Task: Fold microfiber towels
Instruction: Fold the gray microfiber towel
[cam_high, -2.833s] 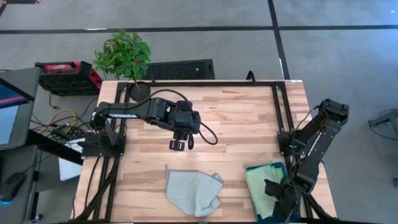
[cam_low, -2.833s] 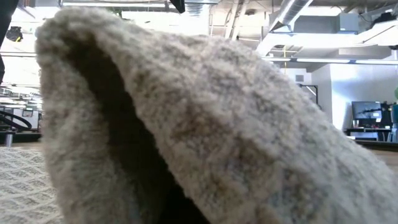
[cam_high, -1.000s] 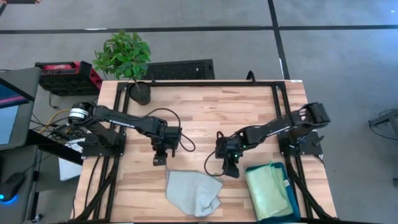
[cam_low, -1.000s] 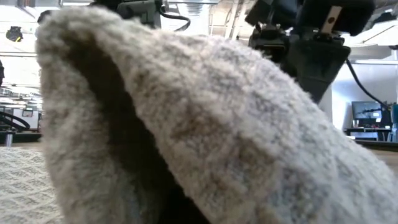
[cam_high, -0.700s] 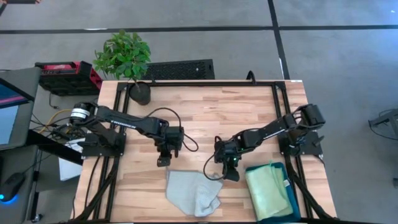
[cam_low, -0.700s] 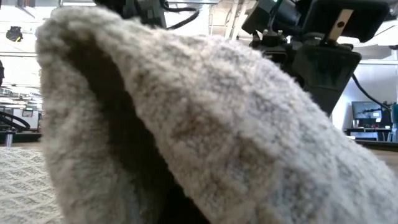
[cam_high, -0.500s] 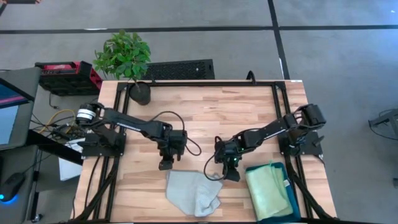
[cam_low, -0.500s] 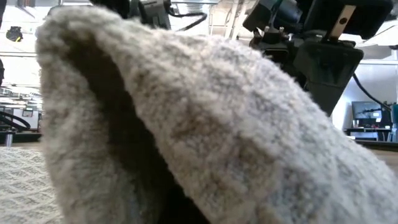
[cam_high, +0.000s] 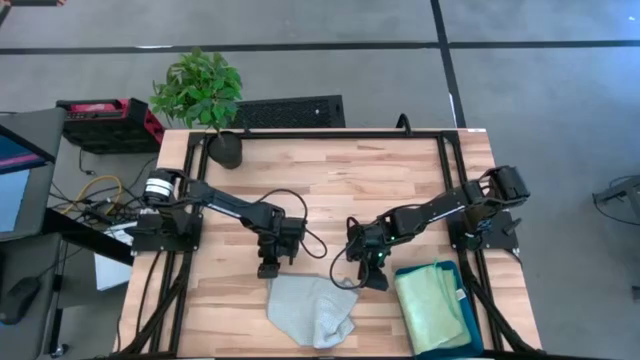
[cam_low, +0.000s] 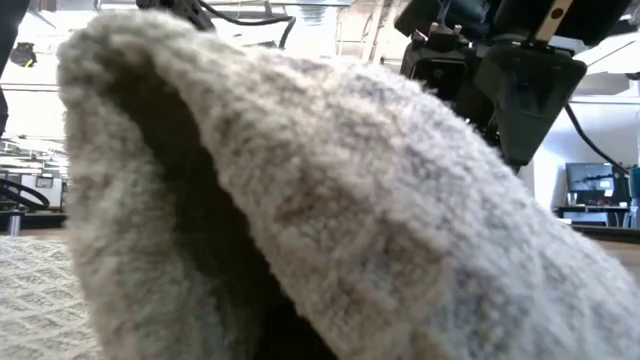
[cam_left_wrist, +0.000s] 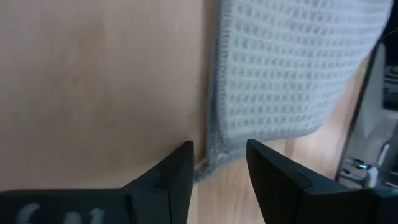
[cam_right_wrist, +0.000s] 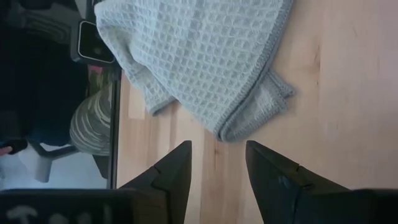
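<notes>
A pale grey-blue microfiber towel (cam_high: 310, 310) lies crumpled on the wooden table near its near edge, and it fills the low view (cam_low: 300, 200). My left gripper (cam_high: 268, 269) is open just above the towel's far-left corner (cam_left_wrist: 211, 163), with one finger on each side of that corner's edge. My right gripper (cam_high: 375, 281) is open a little short of the towel's far-right corner (cam_right_wrist: 255, 112), above bare wood. A light green towel (cam_high: 432, 306) lies folded in the teal bin (cam_high: 470, 322) at the near right.
A potted plant (cam_high: 200, 95) stands at the table's far left corner. A black frame rail (cam_high: 330, 133) runs round the table's edges. Bare wood (cam_high: 370, 175) lies between the arms and the far edge. The right arm's gripper body (cam_low: 520, 80) shows behind the towel in the low view.
My left gripper has gone toward the near edge and a little to the left, down to the grey-blue towel's far-left corner. My right gripper has shifted much nearer the towel's far-right corner, then held. The towel has not moved.
</notes>
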